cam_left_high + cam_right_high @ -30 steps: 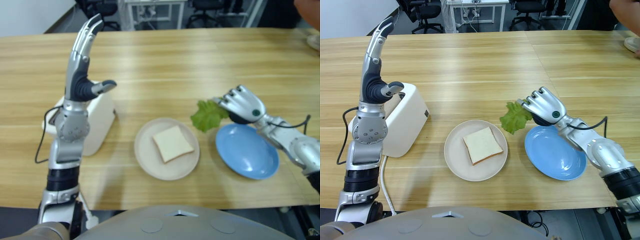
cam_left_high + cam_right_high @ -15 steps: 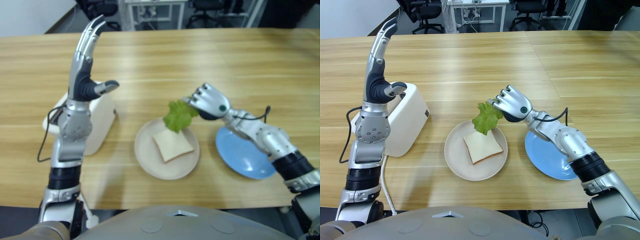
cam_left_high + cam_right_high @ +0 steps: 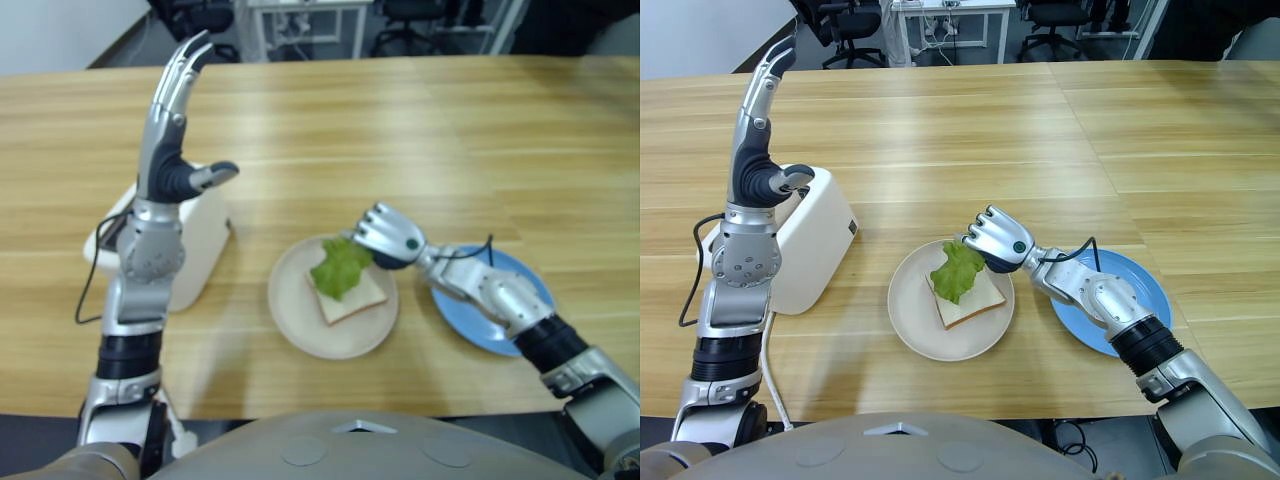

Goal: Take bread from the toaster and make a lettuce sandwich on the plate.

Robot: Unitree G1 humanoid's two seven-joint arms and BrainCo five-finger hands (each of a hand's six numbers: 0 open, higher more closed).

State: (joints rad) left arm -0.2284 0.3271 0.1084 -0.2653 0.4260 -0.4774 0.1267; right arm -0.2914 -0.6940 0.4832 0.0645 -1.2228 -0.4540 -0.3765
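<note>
**Lettuce being laid on the first slice**

The step in hand is placing the lettuce. At the centre of the frame the right hand (image 3: pixel 995 238) is curled around the top edge of the lettuce leaf (image 3: pixel 958 270), gripping it. The leaf hangs down onto the upper left part of the bread slice (image 3: pixel 978 298), which lies flat on the beige plate (image 3: pixel 908 318). The leaf appears to touch the bread, though it is hard to tell whether it has fully settled.

Just right of that plate sits a blue plate (image 3: pixel 1148 287), with the right forearm passing over it.

At the left of the frame the left hand (image 3: pixel 752 150) is raised above the toaster (image 3: pixel 818 245), fingers stretched upward and grasping nothing. The arm hides the toaster's slots, so I cannot tell whether a slice waits inside.

Next, the right hand probably needs to let go and lift away without dragging the leaf off the slice. A top slice from the toaster would then finish the sandwich.
</note>
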